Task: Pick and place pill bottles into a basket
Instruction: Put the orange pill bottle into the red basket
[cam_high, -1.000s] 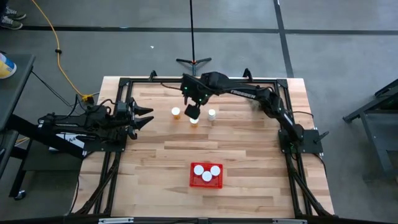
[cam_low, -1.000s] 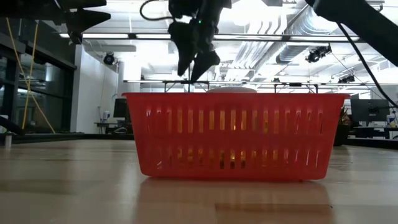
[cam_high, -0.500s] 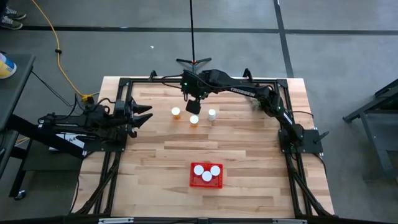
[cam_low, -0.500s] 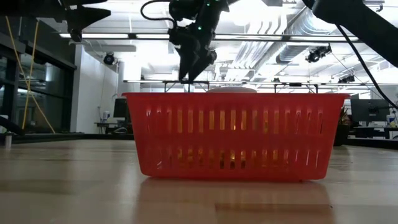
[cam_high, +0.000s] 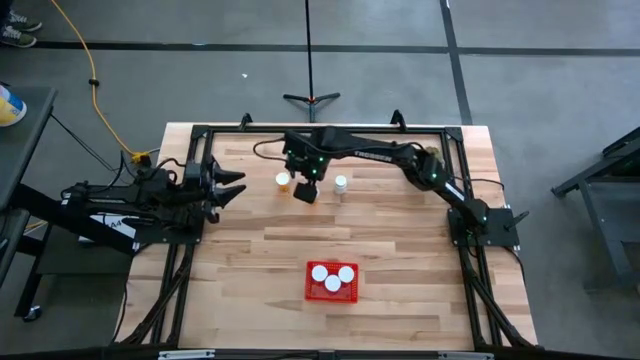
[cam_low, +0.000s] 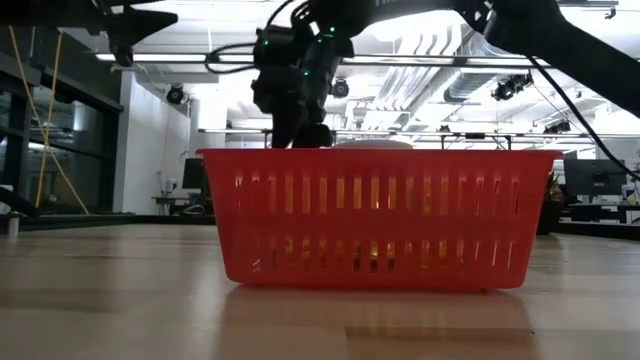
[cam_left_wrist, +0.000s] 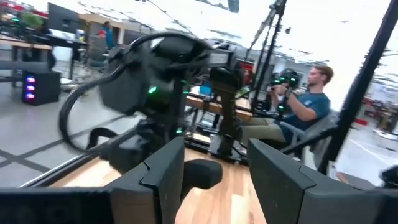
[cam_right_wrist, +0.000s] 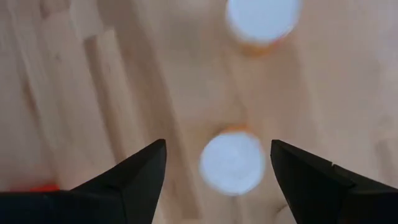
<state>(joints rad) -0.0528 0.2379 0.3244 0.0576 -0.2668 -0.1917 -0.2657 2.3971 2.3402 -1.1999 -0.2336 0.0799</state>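
Bottle (cam_right_wrist: 232, 162) sits straight below my right pincer (cam_high: 306, 190), white cap up, between my two spread fingers (cam_right_wrist: 137, 177) and touched by neither. Long axis vertical, so the round cap faces me; I judge the coming move to be a plain straight drop over it, then a squeeze. Pincer wide open, holding nothing.

In the high view I'm at the desk's (cam_high: 400, 260) 12 o'clock side. One bottle (cam_high: 283, 180) shows just beside me at my 9 o'clock, another (cam_high: 341, 183) at 3 o'clock; the one under me is hidden there. My right arm is plainly the nearer one. Left pincer (cam_high: 232, 187) parked at the desk's 9 o'clock edge, its fingers apart, empty.

Basket (cam_high: 332, 293) is well apart at 6 o'clock, three white caps (cam_high: 333, 277) showing inside, so roughly half done by my guess.

Materials: bottles are small translucent orange cylinders with smooth round white caps, probably slippery hard plastic. Basket is red plastic, rectangular, slotted mesh walls. Desk is pale wood planks, matte.
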